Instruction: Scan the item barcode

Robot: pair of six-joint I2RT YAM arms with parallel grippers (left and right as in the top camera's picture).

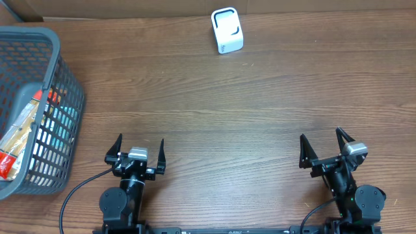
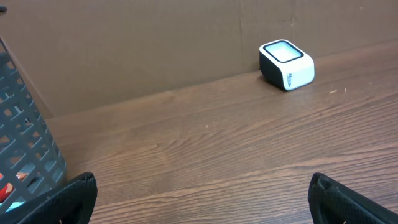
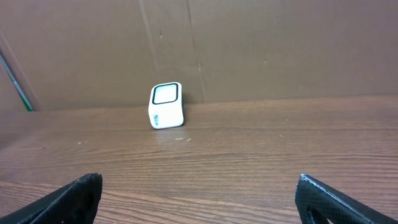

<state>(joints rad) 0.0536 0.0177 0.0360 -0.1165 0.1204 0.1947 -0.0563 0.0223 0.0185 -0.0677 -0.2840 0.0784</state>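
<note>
Your left gripper [image 1: 140, 140] & right gripper [image 1: 320, 134] both spread wide, empty; white cube-shaped scanner [image 1: 227, 30] far back, grey plastic basket [image 1: 70, 75] on left.

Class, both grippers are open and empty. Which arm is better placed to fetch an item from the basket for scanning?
Left. The left gripper sits close beside the grey basket holding the packaged items. The right gripper is at the table's opposite side, far from it.
</note>
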